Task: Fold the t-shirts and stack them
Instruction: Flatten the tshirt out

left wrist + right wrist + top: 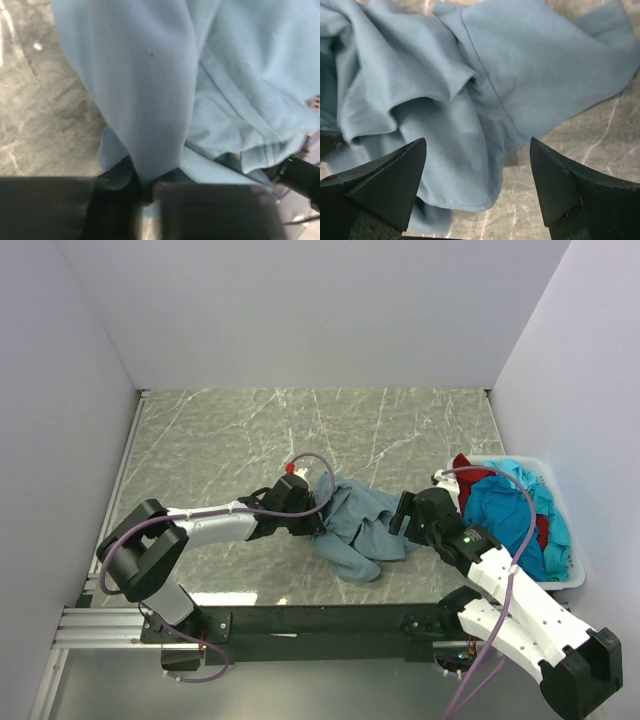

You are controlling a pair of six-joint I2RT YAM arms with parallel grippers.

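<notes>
In the left wrist view the left gripper (144, 189) shows only as a dark blur at the bottom edge, a fold of the grey-blue t-shirt (150, 100) vanishing between its fingers, and the shirt itself runs off top and right. From above, the right arm (500, 575) covers part of the white bin (572, 575).

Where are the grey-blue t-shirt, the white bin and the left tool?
grey-blue t-shirt (365, 525): top view, middle of the crumpled cloth.
white bin (563, 583): top view, its near rim.
left tool (145, 190): left wrist view, between its fingertips, where cloth is pinched.
</notes>
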